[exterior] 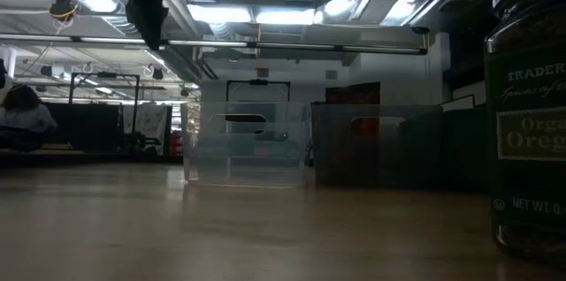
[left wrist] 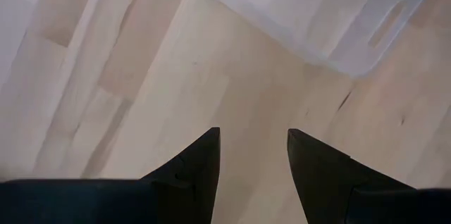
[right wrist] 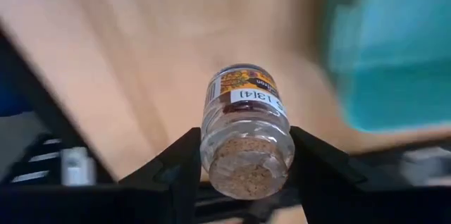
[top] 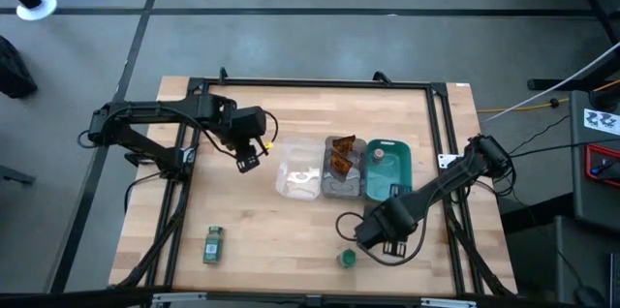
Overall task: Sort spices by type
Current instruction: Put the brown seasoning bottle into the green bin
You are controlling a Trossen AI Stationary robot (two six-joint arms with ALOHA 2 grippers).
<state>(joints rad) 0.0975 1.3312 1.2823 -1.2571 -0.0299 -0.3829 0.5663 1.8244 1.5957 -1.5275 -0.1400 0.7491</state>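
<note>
My right gripper (top: pixel 373 233) hovers over the table's near right part, in front of the teal tray (top: pixel 399 174), shut on a tiny cork-lidded jar (right wrist: pixel 243 111). A second pinkish-lidded jar (top: pixel 379 154) stands in the teal tray. Two brown-orange sachets (top: pixel 341 156) lie in the grey tray (top: pixel 339 188). One green-lidded jar (top: pixel 346 259) stands just near of my right gripper and looms large in the low view (exterior: pixel 529 113). The other green-lidded jar (top: pixel 213 245) lies on its side at the near left. My left gripper (top: pixel 250 158) is open, left of the clear tray (top: pixel 298 180). My right gripper pinches the jar between its two fingers (right wrist: pixel 176 166), on the glass just below the cork lid (right wrist: pixel 245 171). The lid end points back at the wrist and the labelled body (right wrist: pixel 243 90) points forward along the fingers. Whether the jar is off the table I cannot tell.
The three trays stand side by side in the table's middle: clear, grey, teal. Bare wood stretches along the near edge between the two green-lidded jars and along the far edge. A black frame (top: pixel 310 82) borders the table. A person (exterior: pixel 22 117) sits far off in the room.
</note>
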